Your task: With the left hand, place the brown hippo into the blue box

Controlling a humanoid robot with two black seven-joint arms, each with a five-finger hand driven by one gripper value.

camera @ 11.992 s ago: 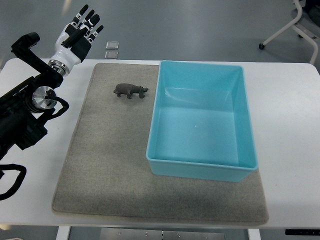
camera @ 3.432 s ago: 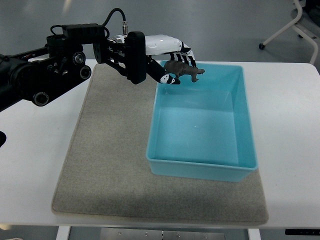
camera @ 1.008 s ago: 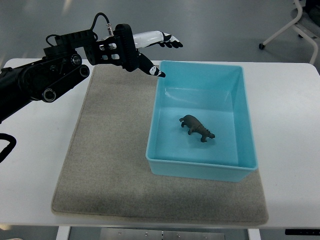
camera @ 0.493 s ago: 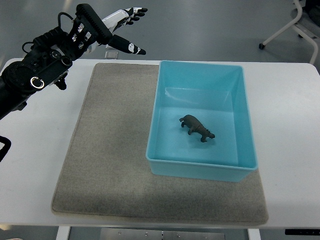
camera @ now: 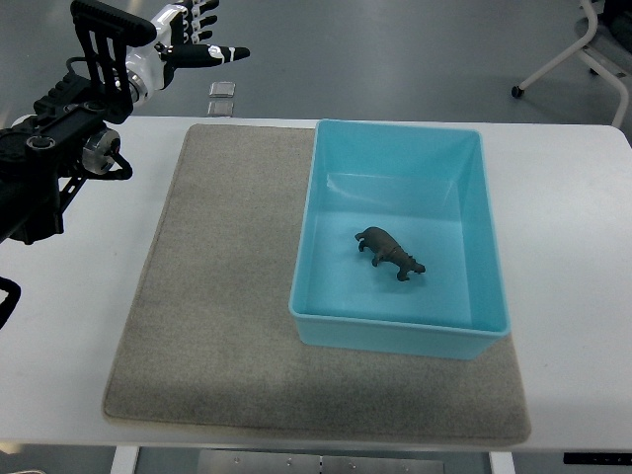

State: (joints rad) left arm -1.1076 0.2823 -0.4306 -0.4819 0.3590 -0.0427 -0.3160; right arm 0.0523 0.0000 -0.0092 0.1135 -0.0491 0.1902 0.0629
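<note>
The brown hippo (camera: 390, 253) lies on the floor of the blue box (camera: 326, 326), near its middle, head toward the lower right. The box sits on the right part of the grey mat (camera: 217, 296). My left hand (camera: 197, 39) is high at the top left, past the table's far edge, well away from the box. Its fingers are spread and hold nothing. The black left arm (camera: 59, 148) runs in from the left edge. No right arm shows.
The white table (camera: 583, 247) carries the mat and box. Two small square floor plates (camera: 222, 97) lie beyond the far table edge. A chair's wheeled base (camera: 583, 49) stands on the floor at the top right.
The left hand has drawn back to the left and farther from the box, staying open. The hippo rests in the box where it lay half a second ago.
</note>
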